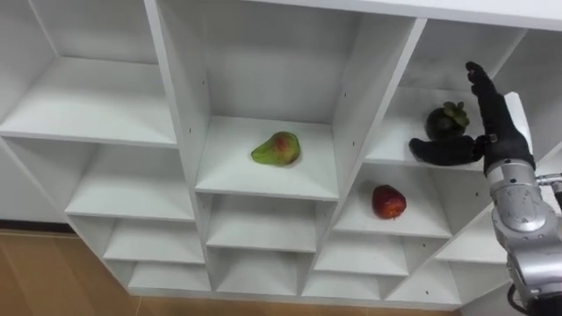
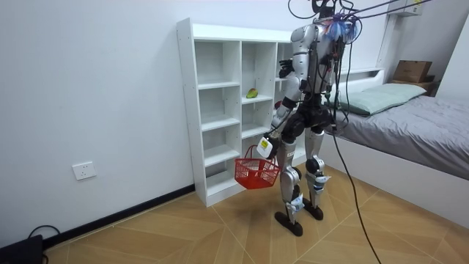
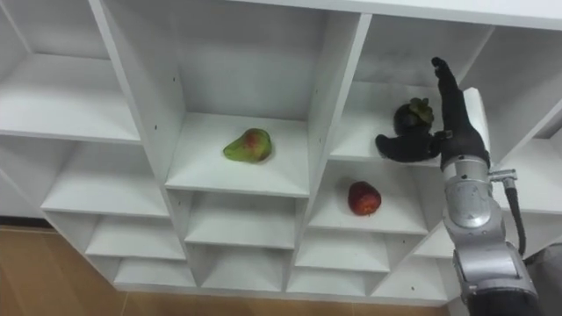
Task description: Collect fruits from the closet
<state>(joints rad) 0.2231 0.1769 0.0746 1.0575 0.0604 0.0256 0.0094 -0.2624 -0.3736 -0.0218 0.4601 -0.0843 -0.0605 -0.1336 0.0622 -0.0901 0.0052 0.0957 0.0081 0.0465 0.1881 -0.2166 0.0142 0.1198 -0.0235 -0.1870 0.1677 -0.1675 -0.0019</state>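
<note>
Mangosteen (image 1: pixel 446 120), dark, round, sits by straight-fingered right hand (image 1: pixel 498 130); left hand (image 2: pixel 265 147) grips mesh basket (image 2: pixel 256 173)

No text, label, number or sign can be read anywhere.

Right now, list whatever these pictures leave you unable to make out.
1. Dark fruit: eye views; the thumb of the open right hand covers its lower side, so contact cannot be judged.
2. Red basket: room view; too small to see its contents.
3. Closet: eye views; the picture edges cut off its top and outer compartments.
</note>
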